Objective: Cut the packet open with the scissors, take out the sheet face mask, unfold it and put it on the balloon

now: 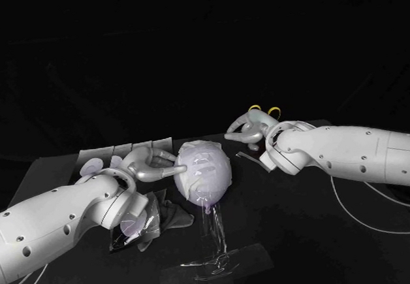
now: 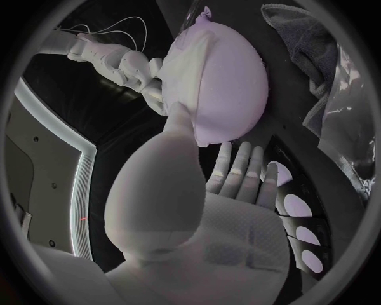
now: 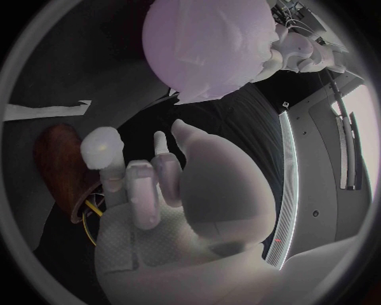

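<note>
Left hand (image 1: 146, 166), spread and grasping nothing, touches the sheet mask (image 2: 187, 70) on the balloon (image 1: 207, 174); I'd smooth it gently, without tipping the balloon.

A lab-like robot test stage: black table (image 1: 300, 217) before a black backdrop (image 1: 198, 44).

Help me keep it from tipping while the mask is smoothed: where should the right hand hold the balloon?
Probably the right flank of the balloon, coming from the robot's right with a spread palm. It is round and smooth, resting on the table with clear tape at its knot, and the left hand touches the opposite side, so the right hand would counter it.
</note>
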Robot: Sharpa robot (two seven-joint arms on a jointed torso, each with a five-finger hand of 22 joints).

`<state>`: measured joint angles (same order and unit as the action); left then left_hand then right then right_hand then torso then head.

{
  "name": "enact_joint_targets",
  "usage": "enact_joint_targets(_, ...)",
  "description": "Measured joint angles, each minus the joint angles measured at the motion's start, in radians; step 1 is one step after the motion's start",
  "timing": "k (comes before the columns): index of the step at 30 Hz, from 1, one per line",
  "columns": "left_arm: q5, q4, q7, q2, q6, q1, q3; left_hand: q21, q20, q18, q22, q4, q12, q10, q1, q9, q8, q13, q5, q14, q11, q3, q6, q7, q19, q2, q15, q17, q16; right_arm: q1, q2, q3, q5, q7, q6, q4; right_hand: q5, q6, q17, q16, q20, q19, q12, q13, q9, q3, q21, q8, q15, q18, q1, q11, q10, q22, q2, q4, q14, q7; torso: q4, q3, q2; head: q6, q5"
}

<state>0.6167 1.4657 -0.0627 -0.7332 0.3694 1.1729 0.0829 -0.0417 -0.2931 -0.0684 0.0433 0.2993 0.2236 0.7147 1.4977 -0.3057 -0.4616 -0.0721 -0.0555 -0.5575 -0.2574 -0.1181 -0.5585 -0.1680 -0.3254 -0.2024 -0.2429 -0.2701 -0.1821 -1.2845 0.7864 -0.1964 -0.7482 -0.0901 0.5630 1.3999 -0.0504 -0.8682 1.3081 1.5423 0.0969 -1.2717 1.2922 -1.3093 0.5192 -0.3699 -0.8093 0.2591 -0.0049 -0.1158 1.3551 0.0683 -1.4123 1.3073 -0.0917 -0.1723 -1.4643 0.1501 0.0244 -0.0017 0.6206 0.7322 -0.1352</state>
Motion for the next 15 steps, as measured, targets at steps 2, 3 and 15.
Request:
enact_joint_targets(2, -0.014, 0.008, 0.016, -0.013, -0.009, 0.000, 0.000, 0.000, 0.000, 0.000, 0.000, -0.001, 0.006, -0.002, 0.007, 0.000, -0.005, 0.000, 0.000, 0.000, -0.002, 0.018, 0.005, 0.002, 0.000, 0.020, 0.000, 0.002, 0.000, 0.005, 0.021, -0.001, 0.010, 0.038, 0.024, 0.033, 0.000, 0.000, 0.000, -0.040, 0.007, 0.077, -0.109, 0.016, -0.006, -0.002, 0.153, -0.011, 0.007, -0.027, 0.001, 0.003, 0.068, -0.025, -0.001, 0.002, -0.004, 0.000, -0.0005, -0.0004, -0.001, 0.001, 0.002)
enact_joint_targets(3, -0.023, 0.012, 0.026, -0.021, -0.014, 0.000, 0.000, 0.000, 0.000, 0.000, 0.000, -0.001, 0.008, -0.005, 0.011, 0.000, -0.008, 0.000, 0.000, 0.000, -0.002, 0.026, 0.005, 0.002, 0.000, 0.024, 0.000, 0.002, -0.001, 0.009, 0.032, -0.001, 0.017, 0.063, 0.038, 0.051, 0.000, -0.002, -0.001, -0.073, 0.013, 0.138, -0.204, 0.075, -0.009, -0.004, 0.258, -0.017, 0.015, -0.040, 0.005, 0.008, 0.133, -0.058, -0.005, 0.005, 0.015, 0.003, -0.0009, -0.0003, -0.002, 0.001, 0.003)
enact_joint_targets(15, -0.114, 0.055, 0.132, -0.107, -0.037, -0.001, 0.000, -0.009, 0.001, 0.000, 0.004, -0.023, 0.052, 0.000, 0.106, 0.003, -0.057, 0.000, 0.000, -0.040, 0.007, 0.137, -0.025, -0.002, -0.006, 0.133, 0.008, -0.003, -0.046, 0.059, 0.118, -0.003, 0.061, 0.317, 0.129, 0.183, -0.002, -0.022, -0.608, -0.692, 0.065, 0.353, -0.889, 0.688, -0.025, -0.104, 0.566, -0.036, 0.049, -0.054, 0.072, 0.039, 0.374, -0.251, -0.027, 0.043, 0.457, 0.027, -0.0034, -0.0065, -0.009, 0.017, 0.030)
